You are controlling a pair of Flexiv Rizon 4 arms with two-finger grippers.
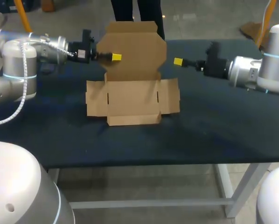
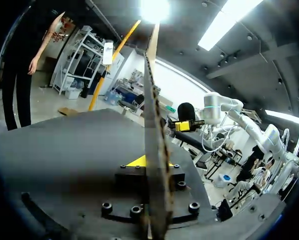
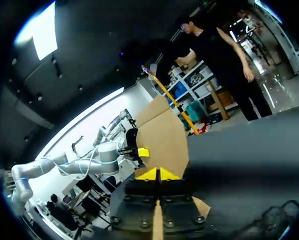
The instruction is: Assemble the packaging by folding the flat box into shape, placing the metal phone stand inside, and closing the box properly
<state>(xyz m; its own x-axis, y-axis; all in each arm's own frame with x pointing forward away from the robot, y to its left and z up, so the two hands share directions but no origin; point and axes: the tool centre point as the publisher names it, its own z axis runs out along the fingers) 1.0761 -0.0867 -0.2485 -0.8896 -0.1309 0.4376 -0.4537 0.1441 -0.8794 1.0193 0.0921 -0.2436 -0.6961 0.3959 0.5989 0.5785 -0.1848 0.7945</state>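
The brown cardboard box (image 1: 132, 100) lies on the black table with its side flaps spread flat and its front wall folded up. Its lid (image 1: 137, 46) stands upright at the back. My left gripper (image 1: 115, 57) is shut on the lid's left edge. In the left wrist view the cardboard lid (image 2: 154, 125) runs edge-on between the left gripper's fingers (image 2: 137, 161). My right gripper (image 1: 178, 61) is shut and empty, a short way to the right of the lid. The right gripper (image 3: 158, 173) has the lid (image 3: 164, 132) ahead of it. No phone stand is in view.
The black table top (image 1: 214, 126) stretches wide to the right of the box and in front of it. Its front edge (image 1: 177, 164) runs below the box.
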